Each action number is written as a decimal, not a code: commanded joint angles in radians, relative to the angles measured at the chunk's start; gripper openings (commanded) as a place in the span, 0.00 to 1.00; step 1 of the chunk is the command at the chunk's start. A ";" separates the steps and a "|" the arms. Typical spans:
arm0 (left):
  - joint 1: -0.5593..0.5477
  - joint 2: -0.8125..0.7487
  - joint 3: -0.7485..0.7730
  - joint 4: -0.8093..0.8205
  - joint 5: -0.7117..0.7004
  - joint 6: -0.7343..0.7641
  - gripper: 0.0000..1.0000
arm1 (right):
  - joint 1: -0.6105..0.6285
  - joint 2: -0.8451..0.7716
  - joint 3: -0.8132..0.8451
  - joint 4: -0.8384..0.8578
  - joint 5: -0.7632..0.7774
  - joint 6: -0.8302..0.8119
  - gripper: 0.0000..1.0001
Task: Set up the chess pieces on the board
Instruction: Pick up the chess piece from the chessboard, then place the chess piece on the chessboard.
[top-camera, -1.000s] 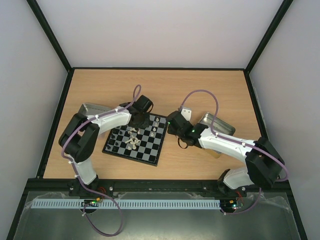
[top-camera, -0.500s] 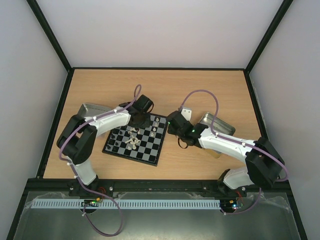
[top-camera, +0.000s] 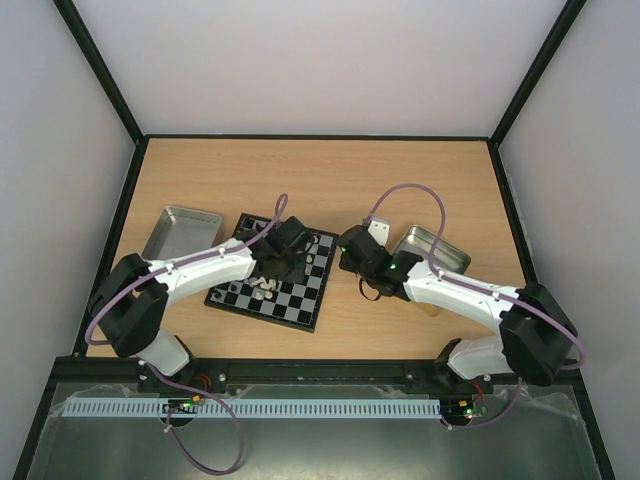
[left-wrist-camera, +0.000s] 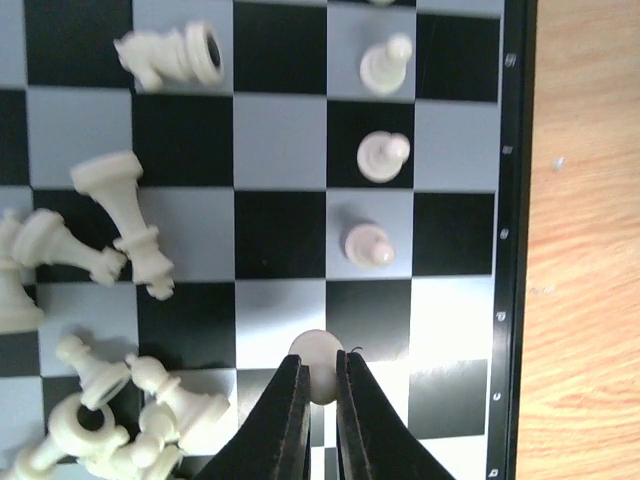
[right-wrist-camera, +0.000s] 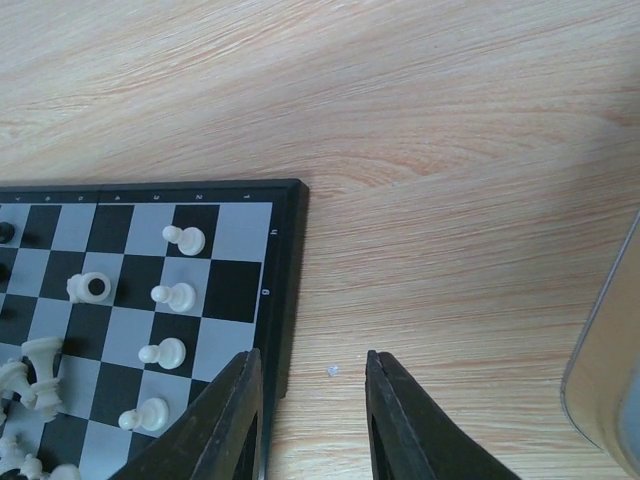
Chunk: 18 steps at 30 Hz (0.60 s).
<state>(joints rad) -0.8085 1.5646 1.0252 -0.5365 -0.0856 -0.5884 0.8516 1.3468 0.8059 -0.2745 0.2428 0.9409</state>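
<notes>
1. The left tool (left-wrist-camera: 318, 385) is closed on a white pawn (left-wrist-camera: 318, 352), holding only its round head, above the board (left-wrist-camera: 280, 235). With so little grip the pawn may slip or tilt.
2. Fallen white pieces (left-wrist-camera: 110, 420) lie just left of this tool and standing pawns (left-wrist-camera: 368, 243) just ahead, so a sideways move could knock them.
3. The right tool (right-wrist-camera: 312, 400) is open and empty over the desk (right-wrist-camera: 450, 200).
4. One second earlier the left tool was not fully closed, and its arm covered part of the silver tin (top-camera: 182, 232).

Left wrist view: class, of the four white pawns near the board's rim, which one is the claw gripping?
The pawn lowest in the view, pinched in the left claw; the other three pawns stand free in a row beyond it.
</notes>
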 joint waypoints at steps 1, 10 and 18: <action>-0.028 -0.017 -0.046 -0.003 0.020 -0.045 0.08 | -0.004 -0.044 -0.033 0.028 0.053 0.048 0.28; -0.070 0.040 -0.040 0.029 0.015 -0.056 0.08 | -0.003 -0.059 -0.048 0.034 0.079 0.057 0.28; -0.076 0.083 -0.013 0.036 -0.008 -0.050 0.09 | -0.003 -0.052 -0.047 0.037 0.079 0.051 0.28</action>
<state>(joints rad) -0.8764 1.6272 0.9821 -0.5041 -0.0711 -0.6361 0.8516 1.3087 0.7708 -0.2554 0.2729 0.9783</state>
